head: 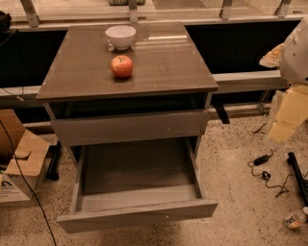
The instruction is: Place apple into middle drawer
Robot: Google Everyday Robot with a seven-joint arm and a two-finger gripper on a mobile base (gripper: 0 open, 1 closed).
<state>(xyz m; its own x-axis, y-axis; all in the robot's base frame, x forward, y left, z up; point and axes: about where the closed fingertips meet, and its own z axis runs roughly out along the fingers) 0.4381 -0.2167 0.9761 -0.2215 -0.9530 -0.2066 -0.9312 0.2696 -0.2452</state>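
There is one desk (163, 67), and it carries two things: one apple (121, 66) and one bowl (121, 36). Below its top it has two drawers, one upper drawer (130, 127) and one middle drawer (137, 168). The robot's gripper hangs at the right edge, beside the desk. The floor holds one box (19, 158) at the left and one bottle (294, 220) at the lower right. Four posts (132, 9) stand along the back.

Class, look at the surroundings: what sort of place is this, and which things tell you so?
Probably a lab or workshop, not a home kitchen: loose cables on the speckled floor, a cardboard box beside the cabinet, and the robot's gripper at the right edge, away from the apple.
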